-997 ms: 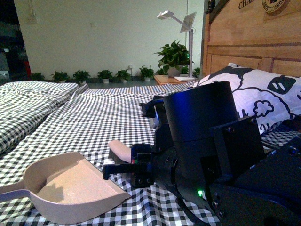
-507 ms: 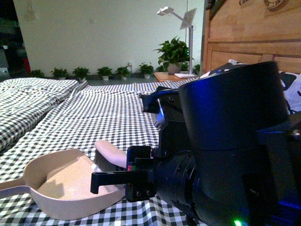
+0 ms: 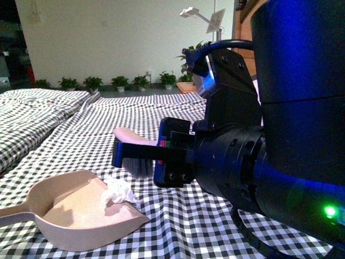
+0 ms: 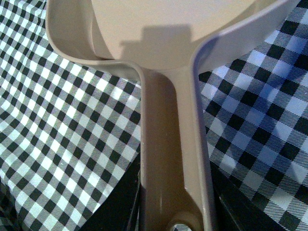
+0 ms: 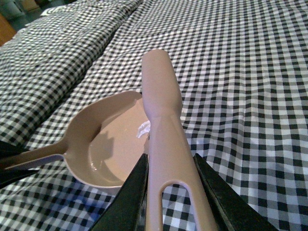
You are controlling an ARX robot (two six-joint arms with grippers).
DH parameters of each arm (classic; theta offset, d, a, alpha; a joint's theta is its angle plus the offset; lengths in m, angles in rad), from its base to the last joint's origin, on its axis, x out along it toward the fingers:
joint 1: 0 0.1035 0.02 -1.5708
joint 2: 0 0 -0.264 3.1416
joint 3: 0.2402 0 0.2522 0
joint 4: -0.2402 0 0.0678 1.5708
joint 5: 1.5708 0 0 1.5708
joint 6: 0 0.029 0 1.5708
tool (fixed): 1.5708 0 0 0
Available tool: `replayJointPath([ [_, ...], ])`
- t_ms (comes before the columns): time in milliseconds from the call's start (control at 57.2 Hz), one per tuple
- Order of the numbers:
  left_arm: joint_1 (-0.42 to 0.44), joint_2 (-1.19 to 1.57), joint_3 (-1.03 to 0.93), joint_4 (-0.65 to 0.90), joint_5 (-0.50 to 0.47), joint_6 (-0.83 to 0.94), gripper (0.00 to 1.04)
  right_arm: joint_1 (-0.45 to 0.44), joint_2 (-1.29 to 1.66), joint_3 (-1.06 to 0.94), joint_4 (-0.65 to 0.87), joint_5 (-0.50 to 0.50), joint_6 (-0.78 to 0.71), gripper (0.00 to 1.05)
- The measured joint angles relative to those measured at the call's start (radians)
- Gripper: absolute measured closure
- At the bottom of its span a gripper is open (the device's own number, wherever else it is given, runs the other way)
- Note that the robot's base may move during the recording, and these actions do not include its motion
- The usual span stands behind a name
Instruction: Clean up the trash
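Note:
A beige dustpan (image 3: 75, 216) rests on the black-and-white checked bedspread at the lower left of the front view. My left gripper (image 4: 171, 202) is shut on its handle (image 4: 168, 159). A crumpled white piece of trash (image 3: 118, 190) lies at the dustpan's open edge and shows in the right wrist view as trash (image 5: 144, 129) just inside the dustpan (image 5: 103, 149). My right gripper (image 5: 168, 192) is shut on the beige brush (image 5: 163, 130). The brush (image 3: 132, 145) is held raised above the dustpan's mouth, dark bristles pointing down.
The checked bedspread (image 3: 124, 118) stretches away to the wall. My right arm's bulky black housing (image 3: 269, 135) fills the right half of the front view. A row of potted plants (image 3: 116, 83) and a white lamp (image 3: 207, 21) stand at the back.
My right arm has risen and come closer to the camera, lifting the brush off the dustpan's mouth. The white trash now shows at the dustpan's edge. The dustpan has barely moved.

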Motion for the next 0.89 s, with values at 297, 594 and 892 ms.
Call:
replayJointPath([
  [297,0.0,0.0,0.0,0.0,0.0,0.0,0.77,0.01,0.196,0.113,0.047,-0.003,-0.037,0.82],
  [594,0.0,0.0,0.0,0.0,0.0,0.0,0.77,0.005,0.29,0.119,0.087,0.007,-0.053,0.82],
  [892,0.0,0.0,0.0,0.0,0.0,0.0,0.77,0.008,0.227,0.026,0.081,-0.008,-0.029,0.82],
])
